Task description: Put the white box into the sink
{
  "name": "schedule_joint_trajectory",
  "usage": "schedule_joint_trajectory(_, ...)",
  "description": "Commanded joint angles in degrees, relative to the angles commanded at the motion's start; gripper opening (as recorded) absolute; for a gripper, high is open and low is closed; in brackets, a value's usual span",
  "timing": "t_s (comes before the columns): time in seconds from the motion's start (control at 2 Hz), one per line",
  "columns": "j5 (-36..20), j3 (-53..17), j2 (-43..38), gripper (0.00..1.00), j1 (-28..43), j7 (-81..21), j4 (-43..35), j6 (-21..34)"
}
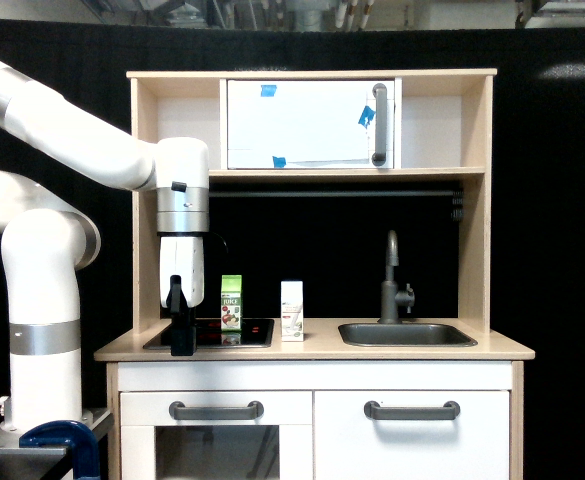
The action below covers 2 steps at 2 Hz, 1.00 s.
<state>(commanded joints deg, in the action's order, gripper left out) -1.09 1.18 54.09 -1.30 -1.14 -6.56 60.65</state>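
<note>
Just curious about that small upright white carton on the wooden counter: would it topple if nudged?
Probably. The small upright white carton is tall on a narrow base, so a high push may tip it. It looks like light cardboard, likely sliding easily on the smooth light wood countertop.

A green juice carton stands upright on the black stovetop panel.

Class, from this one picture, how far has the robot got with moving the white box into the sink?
Nothing looks done yet: the white box stands upright on the countertop, between the stovetop and the sink. The gripper hangs low over the stovetop, to the left of the green carton, holding nothing visible. Reaching, grasping, carrying and releasing the box all remain.
</note>
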Motion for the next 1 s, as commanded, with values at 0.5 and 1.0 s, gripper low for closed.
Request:
schedule_joint_trajectory(0.5, 0.7, -0.5, 2.7, 1.0, 2.2, -3.7, 0.0, -1.3)
schedule_joint_trajectory(1.0, 3.7, -5.8, -6.8, 1.0, 6.5, -19.4, -3.5, -9.3)
